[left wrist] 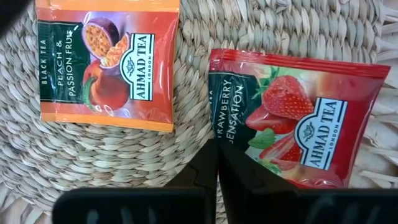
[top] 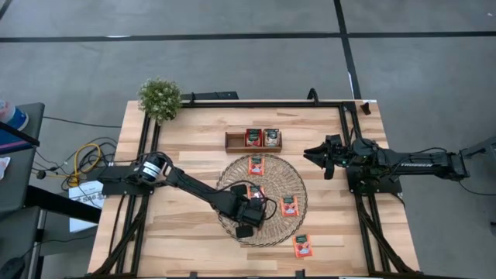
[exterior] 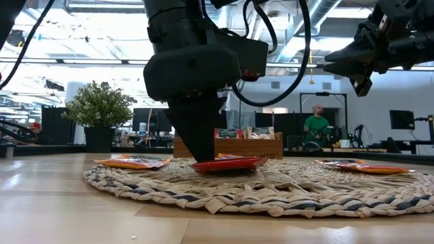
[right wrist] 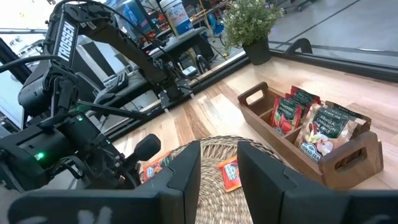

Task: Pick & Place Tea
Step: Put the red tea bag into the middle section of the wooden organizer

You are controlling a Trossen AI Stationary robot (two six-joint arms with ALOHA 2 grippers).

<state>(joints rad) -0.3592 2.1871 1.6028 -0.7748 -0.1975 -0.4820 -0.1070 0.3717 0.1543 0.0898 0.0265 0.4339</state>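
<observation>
A red strawberry tea sachet [left wrist: 292, 118] lies on the round woven mat [top: 232, 174] beside an orange peach one [left wrist: 109, 62]. More tea sachets [top: 289, 205] lie on the mat, and one [top: 303, 246] lies on the bare table near the front edge. My left gripper [left wrist: 217, 165] points steeply down over the mat's middle, shut at the red sachet's edge. My right gripper [top: 319, 155] hangs in the air at the table's right side, clear of everything, with a gap between its fingers [right wrist: 186, 174]. My left gripper comes from above, pointing down, and its two fingers meet on one side edge of the red sachet [left wrist: 214, 134], near one corner. The fingers themselves hide how much of the edge lies between them. The sachet [exterior: 227, 163] rests about level on the mat.
A small wooden tray [top: 232, 139] with upright sachets stands beyond the mat. A potted plant [top: 160, 98] sits at the far left corner. Black rails [top: 345, 155] run along the table's sides. A person [exterior: 314, 125] sits in the room behind.
</observation>
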